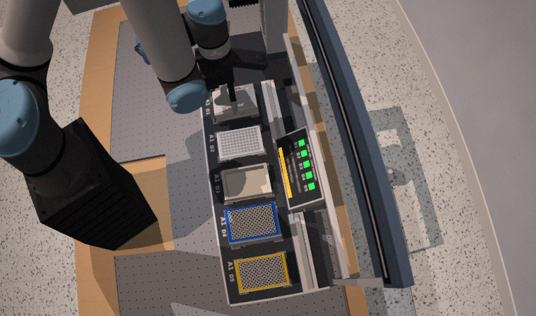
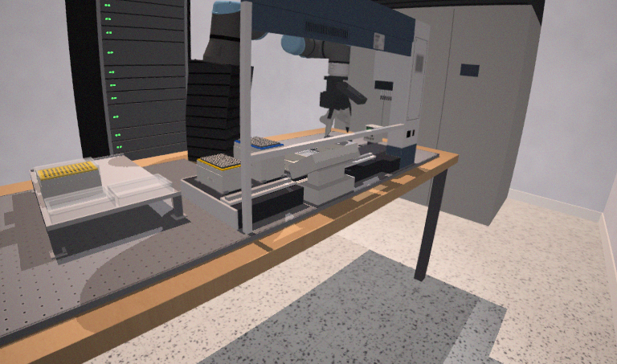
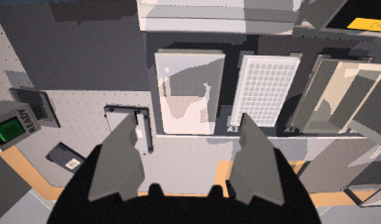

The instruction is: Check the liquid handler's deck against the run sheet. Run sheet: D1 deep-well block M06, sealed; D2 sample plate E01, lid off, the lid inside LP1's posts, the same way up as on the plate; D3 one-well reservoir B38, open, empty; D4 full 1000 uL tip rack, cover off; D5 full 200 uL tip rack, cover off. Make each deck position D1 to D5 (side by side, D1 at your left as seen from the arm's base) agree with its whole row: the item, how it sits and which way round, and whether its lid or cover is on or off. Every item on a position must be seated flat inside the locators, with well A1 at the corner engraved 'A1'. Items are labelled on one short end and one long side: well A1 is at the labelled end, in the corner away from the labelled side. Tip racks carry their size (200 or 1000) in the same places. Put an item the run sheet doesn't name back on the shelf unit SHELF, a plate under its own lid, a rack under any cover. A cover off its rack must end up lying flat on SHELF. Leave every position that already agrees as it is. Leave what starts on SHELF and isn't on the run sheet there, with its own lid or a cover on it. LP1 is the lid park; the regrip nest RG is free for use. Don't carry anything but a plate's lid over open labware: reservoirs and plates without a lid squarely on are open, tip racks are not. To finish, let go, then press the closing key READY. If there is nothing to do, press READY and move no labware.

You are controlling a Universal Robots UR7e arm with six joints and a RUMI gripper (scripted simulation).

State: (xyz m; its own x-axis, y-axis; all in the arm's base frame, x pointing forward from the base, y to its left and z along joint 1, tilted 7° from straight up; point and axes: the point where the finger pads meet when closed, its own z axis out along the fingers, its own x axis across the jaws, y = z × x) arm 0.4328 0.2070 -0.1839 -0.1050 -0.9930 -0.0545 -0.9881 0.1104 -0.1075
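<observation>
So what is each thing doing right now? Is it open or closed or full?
Gripper: open, holding nothing, above the deck.
Block at D1: covered on top with a smooth seal.
Plate at D2: lid off, wells showing.
Reservoir at D3: open, looks empty.
Blue tip rack at D4: cover off, full of tips.
Yellow tip rack at D5: cover off, full of tips.
Five panel lights: all green.
READY key: lit green.

In the top view, the grey arm (image 1: 158, 28) and open grey two-jaw gripper (image 1: 230, 99) cover part of the pale sealed block (image 1: 245, 101); labels illegible.
</observation>
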